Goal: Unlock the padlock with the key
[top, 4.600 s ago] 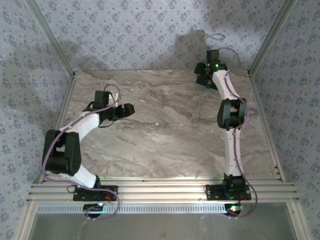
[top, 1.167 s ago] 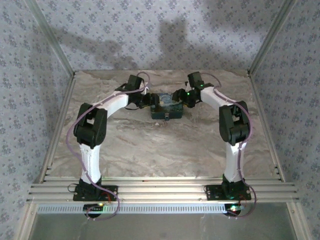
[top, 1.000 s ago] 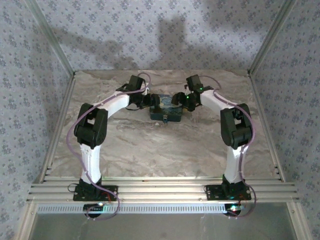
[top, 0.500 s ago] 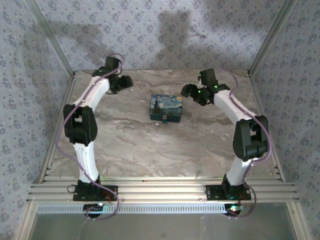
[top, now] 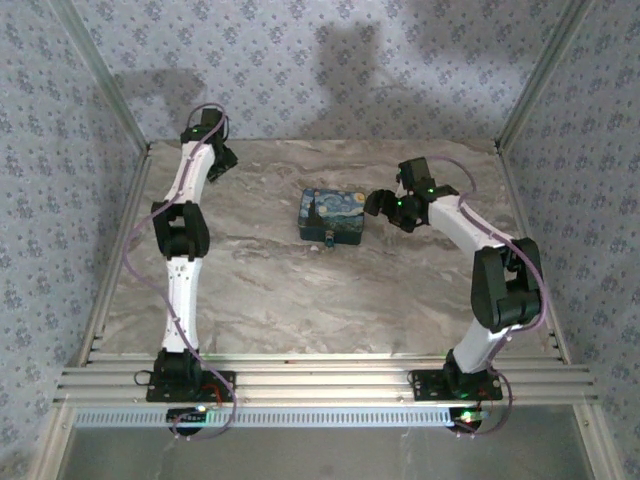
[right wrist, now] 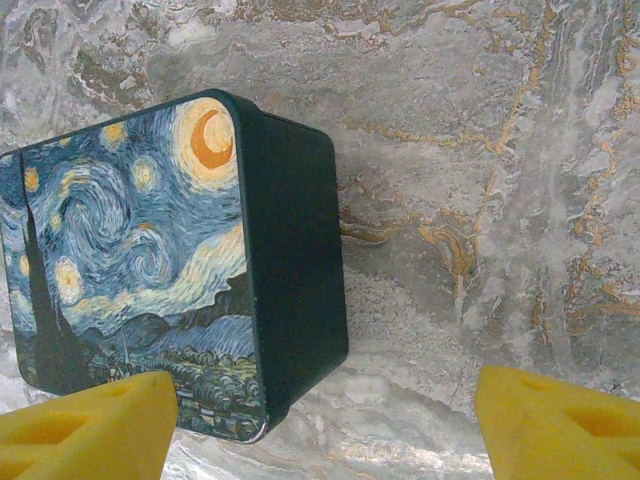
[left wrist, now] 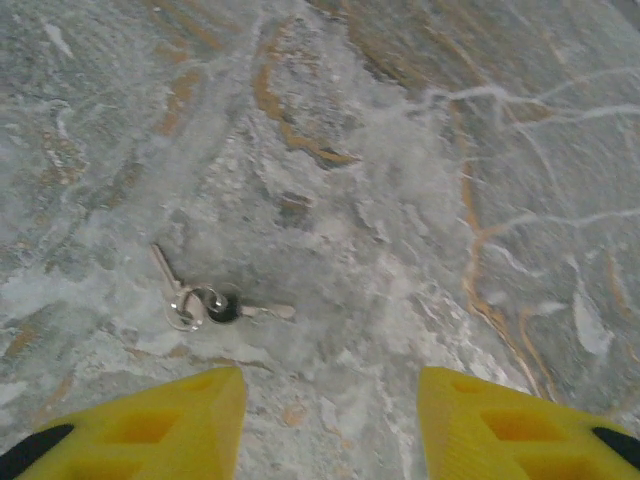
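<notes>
Two small keys on a ring (left wrist: 208, 300) lie flat on the marble, just ahead and to the left of my left gripper (left wrist: 330, 425). That gripper is open and holds nothing. It hangs over the table's back left corner (top: 216, 160). A dark tin with a Starry Night lid (top: 332, 215) stands mid-table. A small padlock (top: 327, 241) hangs at the tin's near edge, too small to make out in detail. My right gripper (right wrist: 325, 425) is open just right of the tin (right wrist: 180, 260), over bare marble, and touches nothing. It also shows from above (top: 385, 205).
The marble table (top: 300, 290) is bounded by aluminium posts (top: 105, 85) and patterned walls at the back and sides. An aluminium rail (top: 320, 380) carrying both arm bases runs along the near edge.
A second ago both grippers were at the tin's two sides. The left arm has swung away to the back left corner, and the right gripper has drawn back a little to the right.
</notes>
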